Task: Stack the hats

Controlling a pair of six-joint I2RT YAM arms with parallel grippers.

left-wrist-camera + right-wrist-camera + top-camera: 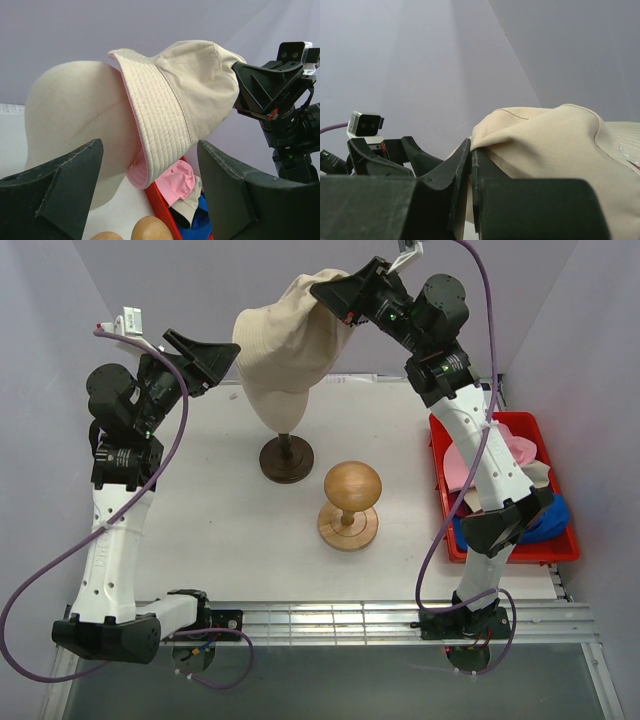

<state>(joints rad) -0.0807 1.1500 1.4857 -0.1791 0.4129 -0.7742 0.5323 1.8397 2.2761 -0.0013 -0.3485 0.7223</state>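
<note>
My right gripper (324, 288) is shut on the crown of the beige bucket hat (288, 328) and holds it tilted over the top of the pale head form (280, 395). In the right wrist view the jaws (471, 146) pinch a fold of the hat (555, 150). In the left wrist view the hat (185, 90) leans against the form (75, 115), its brim showing a pink underside. My left gripper (224, 360) is open and empty, just left of the form; it also shows in the left wrist view (149, 147). A pink hat (500, 455) and a blue cap (552, 520) lie in the red bin (505, 552).
The head form stands on a dark round base (286, 460). A round wooden stand (350, 502) stands mid-table, to the right of that base. The red bin sits along the right edge, partly hidden by my right arm. Grey walls enclose the table.
</note>
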